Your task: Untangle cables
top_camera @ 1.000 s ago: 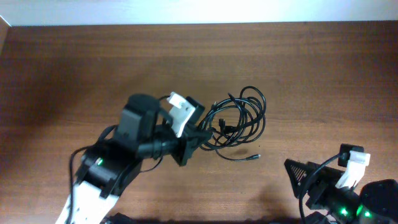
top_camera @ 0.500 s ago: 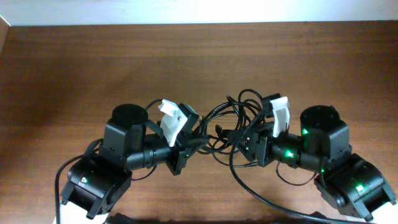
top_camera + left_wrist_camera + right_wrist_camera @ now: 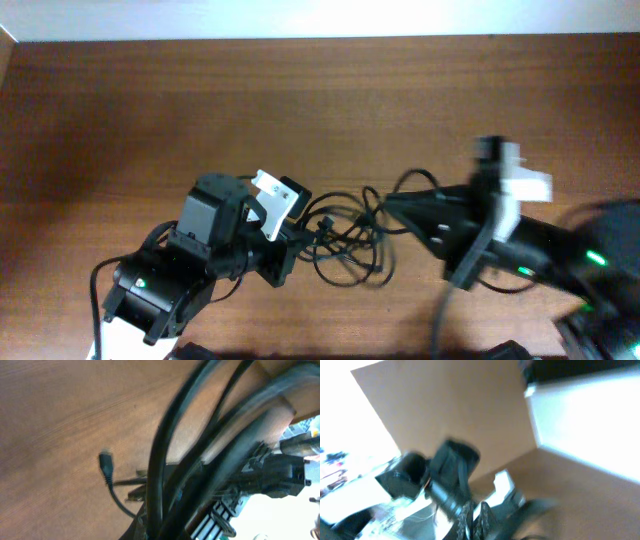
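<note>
The left hand [image 3: 303, 228] pinches the cables [image 3: 350, 240], strung between it and the right hand [image 3: 395, 204], whose grip is too blurred to tell. Best to draw apart gently, high over the tabletop [image 3: 150, 110].

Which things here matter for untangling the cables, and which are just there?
For the job: cables, left pincer, right pincer.
Just there: wooden table, left arm's own thick wire.
</note>
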You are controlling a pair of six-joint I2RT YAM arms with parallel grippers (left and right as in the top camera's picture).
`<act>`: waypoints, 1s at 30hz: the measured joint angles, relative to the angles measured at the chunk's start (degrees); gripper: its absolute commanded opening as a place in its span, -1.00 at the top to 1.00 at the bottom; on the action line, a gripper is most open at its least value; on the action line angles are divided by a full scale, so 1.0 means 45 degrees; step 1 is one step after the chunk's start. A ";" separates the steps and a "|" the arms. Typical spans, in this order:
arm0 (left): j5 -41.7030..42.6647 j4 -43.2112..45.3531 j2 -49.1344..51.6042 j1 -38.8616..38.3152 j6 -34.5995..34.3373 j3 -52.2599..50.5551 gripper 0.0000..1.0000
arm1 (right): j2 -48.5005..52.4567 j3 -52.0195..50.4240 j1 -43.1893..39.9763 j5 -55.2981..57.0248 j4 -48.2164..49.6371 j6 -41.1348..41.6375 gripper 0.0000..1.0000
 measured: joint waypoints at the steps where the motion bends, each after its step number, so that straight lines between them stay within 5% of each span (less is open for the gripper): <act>1: 0.0044 -0.0170 0.0068 -0.0024 0.0000 0.0015 1.00 | -0.0578 0.0180 -0.0627 0.0874 -0.0238 -0.0063 0.92; 3: 0.0194 -0.0209 0.0117 -0.0068 0.0005 0.0141 1.00 | -0.0933 0.0301 -0.1428 0.2987 -0.1773 -0.0102 0.92; 4: 0.0155 -0.0185 0.0136 -0.0068 0.0000 0.0160 1.00 | -0.0952 0.0355 -0.1875 0.4619 -0.3123 -0.0107 0.71; 5: 0.0102 -0.0039 0.0209 -0.0073 0.0000 0.0160 1.00 | -0.0869 0.0364 -0.2166 0.6028 -0.4279 -0.0087 0.14; 6: 0.0112 0.0427 0.0248 -0.0097 0.0000 0.0151 1.00 | -0.0661 0.0423 -0.2283 0.7674 -0.5124 -0.0151 -0.08; 10: 0.0593 0.2875 0.0209 -0.0058 0.0010 0.0015 1.00 | 0.0194 0.0573 -0.2497 0.9413 -0.7844 -0.0175 -0.51; 20: 0.0952 0.4901 0.0189 -0.0058 -0.0971 0.0000 1.00 | 0.0534 0.0578 -0.2531 0.0291 -0.8267 -0.0155 -0.40; 30: 0.1569 0.6387 0.0189 -0.0058 -0.4464 -0.0010 1.00 | 0.0811 0.0588 -0.2531 -0.0767 -0.8408 0.0345 -0.29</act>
